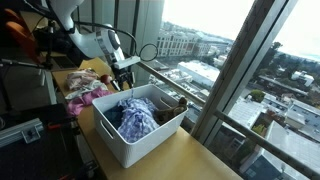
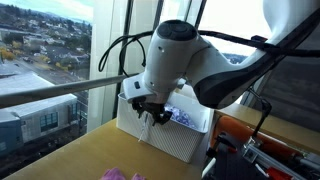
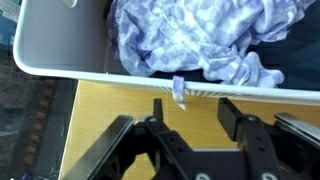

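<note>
With jaws spread, the gripper sits just outside the bin, straddling a cloth strip draped over the bin's rim.

White bin, blue-and-white mottled cloth, tan table

Daylight pours through the windows, overexposing the sky; the wrist view looks soft.

Wooden table — white basket, pink cloth
</note>
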Robot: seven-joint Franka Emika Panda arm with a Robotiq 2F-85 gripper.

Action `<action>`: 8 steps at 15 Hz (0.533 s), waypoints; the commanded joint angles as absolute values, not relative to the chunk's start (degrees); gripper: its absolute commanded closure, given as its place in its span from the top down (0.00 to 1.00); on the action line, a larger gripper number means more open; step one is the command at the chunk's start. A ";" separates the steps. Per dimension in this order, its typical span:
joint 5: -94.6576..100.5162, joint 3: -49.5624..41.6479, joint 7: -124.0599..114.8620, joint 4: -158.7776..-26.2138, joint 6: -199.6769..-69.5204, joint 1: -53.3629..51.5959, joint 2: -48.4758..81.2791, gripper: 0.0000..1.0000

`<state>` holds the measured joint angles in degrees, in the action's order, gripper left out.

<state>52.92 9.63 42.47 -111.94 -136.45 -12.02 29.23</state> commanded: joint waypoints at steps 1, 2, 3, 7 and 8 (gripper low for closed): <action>54.57 9.42 43.81 -111.29 -136.72 -11.51 29.72 0.31; 54.70 9.31 43.91 -111.23 -136.74 -11.42 29.79 0.22; 54.77 9.22 44.01 -111.26 -136.76 -11.31 29.76 0.15; 55.05 9.11 43.78 -111.60 -136.88 -10.98 29.69 0.00; 54.90 9.19 43.79 -111.72 -136.83 -10.89 29.56 0.00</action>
